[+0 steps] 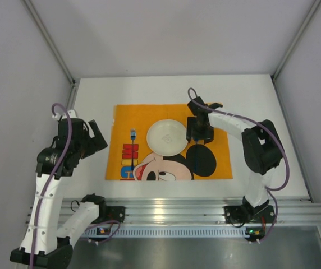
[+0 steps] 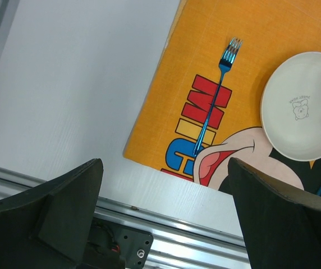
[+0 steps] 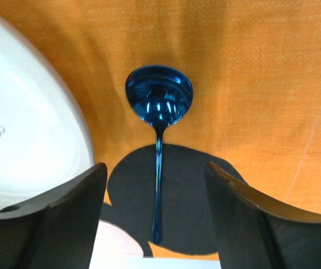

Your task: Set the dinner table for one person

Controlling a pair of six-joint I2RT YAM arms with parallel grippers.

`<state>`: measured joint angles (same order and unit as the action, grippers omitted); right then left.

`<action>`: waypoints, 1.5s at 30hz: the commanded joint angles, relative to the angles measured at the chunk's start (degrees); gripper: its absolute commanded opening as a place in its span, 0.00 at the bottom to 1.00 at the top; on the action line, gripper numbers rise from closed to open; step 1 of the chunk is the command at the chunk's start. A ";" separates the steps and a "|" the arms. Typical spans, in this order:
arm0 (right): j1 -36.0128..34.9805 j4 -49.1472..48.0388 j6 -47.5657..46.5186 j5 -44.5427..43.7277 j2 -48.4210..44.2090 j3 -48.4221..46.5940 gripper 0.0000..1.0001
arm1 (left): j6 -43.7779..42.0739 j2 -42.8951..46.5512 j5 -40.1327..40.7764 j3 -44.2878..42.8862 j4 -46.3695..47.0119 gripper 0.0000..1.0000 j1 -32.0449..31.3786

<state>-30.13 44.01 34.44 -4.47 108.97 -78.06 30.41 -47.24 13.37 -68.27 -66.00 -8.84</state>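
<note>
Blue spoon [image 3: 159,101] lies under my right gripper [image 3: 155,171], jaws wide and empty; plate [image 3: 31,129] at its left, fork [image 2: 214,95] beyond, so the setting looks nearly done

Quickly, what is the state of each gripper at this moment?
Left gripper: open, holding nothing.
Right gripper: open, holding nothing; the spoon lies on the mat between its fingers.

We see bright, even light that comes from above in all three views. Shadows on the dinner table [image 1: 261,101] are soft and faint. The aluminium rail [image 1: 205,212] glares a little. The blue spoon [image 3: 158,101] carries small white reflections and throws a soft shadow on the orange placemat [image 3: 261,67]. The dark fingers [image 3: 42,224] close to the lens look slightly unsharp.
</note>
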 commanded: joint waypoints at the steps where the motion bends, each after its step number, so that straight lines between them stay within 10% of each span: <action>1: -2.21 0.81 -1.03 -2.82 -9.27 -2.01 0.71 | -1.76 -1.53 -0.36 -1.43 3.23 0.98 -0.04; 10: -8.71 -8.05 -9.73 -7.66 -44.04 5.54 1.00 | -7.10 -9.62 8.42 -3.90 22.37 0.99 -0.04; 19: -8.72 -23.00 -5.34 -23.21 -69.74 33.58 1.00 | -27.64 -3.98 6.51 43.24 89.32 0.98 0.05; 33: -8.54 -20.01 -11.84 -23.66 -67.41 31.84 1.00 | -28.29 -43.70 1.58 51.91 134.16 0.96 4.35; 45: -7.58 -20.80 -19.48 -20.20 -55.63 24.10 1.00 | -26.90 -43.02 -1.50 50.87 130.42 0.98 5.94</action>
<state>-38.48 24.84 19.07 -28.21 51.81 -50.19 4.01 -90.52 13.02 -17.93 58.96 -3.14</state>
